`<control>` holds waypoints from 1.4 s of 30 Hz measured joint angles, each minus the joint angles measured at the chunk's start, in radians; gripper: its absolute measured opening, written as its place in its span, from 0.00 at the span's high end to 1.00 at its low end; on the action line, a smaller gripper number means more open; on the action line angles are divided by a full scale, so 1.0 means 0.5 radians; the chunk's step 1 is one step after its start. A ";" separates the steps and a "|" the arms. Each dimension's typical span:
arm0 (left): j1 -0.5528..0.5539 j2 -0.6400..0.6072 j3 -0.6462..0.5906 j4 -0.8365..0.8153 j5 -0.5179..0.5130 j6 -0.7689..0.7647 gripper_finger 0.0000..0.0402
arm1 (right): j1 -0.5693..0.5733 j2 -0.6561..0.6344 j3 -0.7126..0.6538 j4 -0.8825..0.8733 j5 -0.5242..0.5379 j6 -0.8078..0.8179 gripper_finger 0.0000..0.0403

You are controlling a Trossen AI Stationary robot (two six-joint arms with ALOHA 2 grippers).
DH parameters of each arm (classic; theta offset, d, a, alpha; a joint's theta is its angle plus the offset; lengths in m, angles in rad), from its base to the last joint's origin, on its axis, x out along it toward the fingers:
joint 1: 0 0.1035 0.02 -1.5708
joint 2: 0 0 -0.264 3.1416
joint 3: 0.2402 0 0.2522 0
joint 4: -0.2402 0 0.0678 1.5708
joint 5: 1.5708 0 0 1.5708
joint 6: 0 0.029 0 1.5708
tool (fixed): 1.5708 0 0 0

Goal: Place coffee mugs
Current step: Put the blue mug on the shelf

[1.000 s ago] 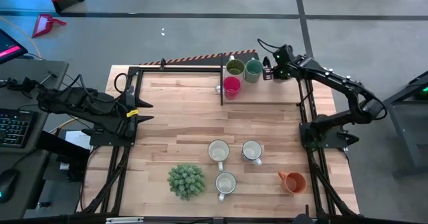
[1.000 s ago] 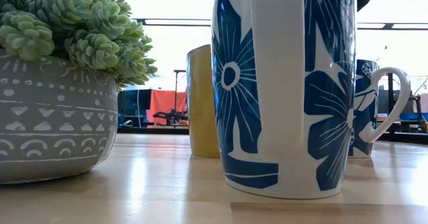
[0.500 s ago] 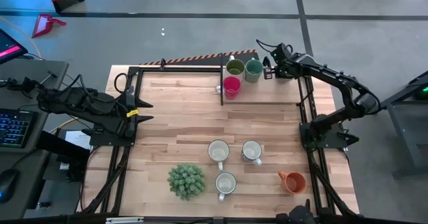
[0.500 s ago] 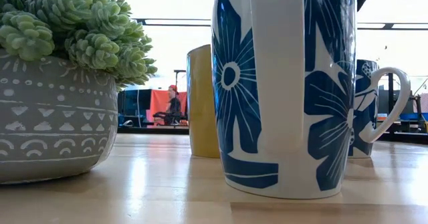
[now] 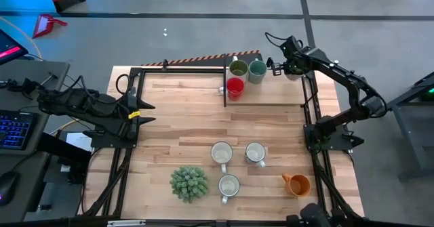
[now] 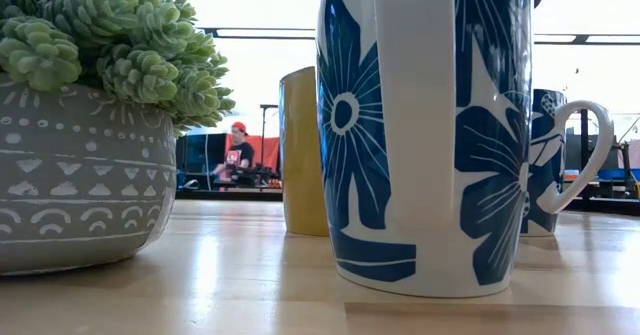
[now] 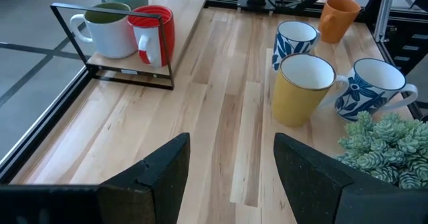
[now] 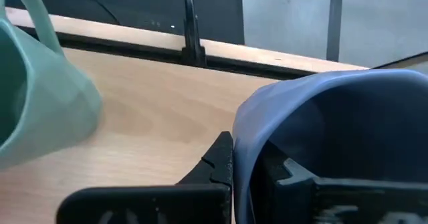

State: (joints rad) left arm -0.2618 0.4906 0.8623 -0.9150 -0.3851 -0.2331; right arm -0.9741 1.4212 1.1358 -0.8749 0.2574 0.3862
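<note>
Wooden table (image 5: 190, 118), black-framed, on a grey floor; a seated person (image 6: 238, 147) in a red cap shows far behind in the low view.

Rack (image 5: 271, 104), far right of centre: olive green mug (image 5: 238, 68), teal green mug (image 5: 257, 70) beside it, red mug (image 5: 234, 87) just nearer.

Near half of the table: three white mugs with blue flowers or a yellow outside, namely left white mug (image 5: 221, 152), right white mug (image 5: 255, 152) and near white mug (image 5: 228, 185); orange mug (image 5: 298, 183) near the right edge, standing upright.

Potted plant (image 5: 188, 183): spiky green, near edge, left of the near white mug.

Right gripper (image 5: 290, 63): at the far right of the rack, just beside the teal green mug, fingers clamped on the rim of a blue-grey mug (image 8: 341, 137).

Left gripper (image 5: 144, 111): at the table's left edge, well apart from every mug, fingers (image 7: 160, 174) half open, nothing between them.
</note>
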 joint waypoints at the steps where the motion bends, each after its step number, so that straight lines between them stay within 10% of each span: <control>1: 0.000 0.000 0.000 0.000 0.000 0.000 0.49 | -0.005 0.000 0.000 -0.020 -0.006 -0.005 1.00; 42: 0.000 0.000 0.000 -0.001 0.002 -0.051 0.49 | -0.069 0.238 -0.014 0.117 -0.023 -0.043 0.93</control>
State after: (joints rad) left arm -0.2616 0.4904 0.8623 -0.9154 -0.3843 -0.2588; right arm -1.0084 1.5402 1.1290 -0.8164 0.2457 0.3649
